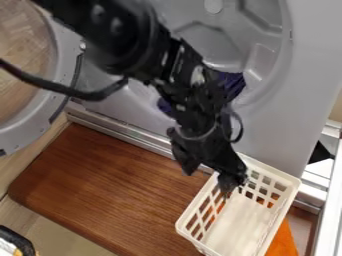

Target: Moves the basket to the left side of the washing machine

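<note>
Two fingers of my remote gripper (210,181) stand wide apart at the white basket (275,212), which sits before the washing machine (284,120), toward its right side, a spread I judge meant to straddle the rim for a leftward carry.

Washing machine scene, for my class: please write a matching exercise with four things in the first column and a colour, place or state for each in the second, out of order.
Column 1
1. Basket
2. Board
3. Round door
4. Cloth at the opening of the washing machine

Column 2
A. Dark purple
B. White, with rows of holes in its walls
C. Open, at the left of the view
D. Brown, lying flat

Right pairs: 1-B, 2-D, 3-C, 4-A
</note>
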Available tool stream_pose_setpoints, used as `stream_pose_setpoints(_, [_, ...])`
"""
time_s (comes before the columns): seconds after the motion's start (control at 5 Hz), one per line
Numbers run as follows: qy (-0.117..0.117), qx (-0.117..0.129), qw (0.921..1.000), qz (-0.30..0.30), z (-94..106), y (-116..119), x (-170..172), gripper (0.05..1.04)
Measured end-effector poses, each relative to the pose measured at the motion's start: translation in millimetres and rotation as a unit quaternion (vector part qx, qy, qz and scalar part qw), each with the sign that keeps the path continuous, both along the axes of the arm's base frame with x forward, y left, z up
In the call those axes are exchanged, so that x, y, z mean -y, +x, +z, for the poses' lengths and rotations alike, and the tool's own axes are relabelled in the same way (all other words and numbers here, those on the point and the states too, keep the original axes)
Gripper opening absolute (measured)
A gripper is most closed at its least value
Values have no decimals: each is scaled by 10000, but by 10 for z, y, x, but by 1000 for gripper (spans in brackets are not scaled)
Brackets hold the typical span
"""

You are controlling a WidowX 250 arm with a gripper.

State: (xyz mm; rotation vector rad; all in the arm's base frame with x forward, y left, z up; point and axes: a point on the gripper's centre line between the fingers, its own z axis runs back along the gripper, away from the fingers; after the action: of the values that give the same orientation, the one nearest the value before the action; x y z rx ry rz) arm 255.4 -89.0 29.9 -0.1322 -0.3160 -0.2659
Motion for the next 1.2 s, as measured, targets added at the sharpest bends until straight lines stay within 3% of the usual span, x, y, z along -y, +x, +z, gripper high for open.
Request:
stream_pose_setpoints(0.4, [-30,-217,9994,256,-433,-26,5,1000])
stream_pose_setpoints(0.6, [-151,-296,9991,271,-608,-44,-7,962])
stream_pose_setpoints(1.0, [-215,-435,9983,319,-704,-62,-52,372])
stream_pose_setpoints(1.2, [-294,-468,9981,269,-633,-54,-19,162])
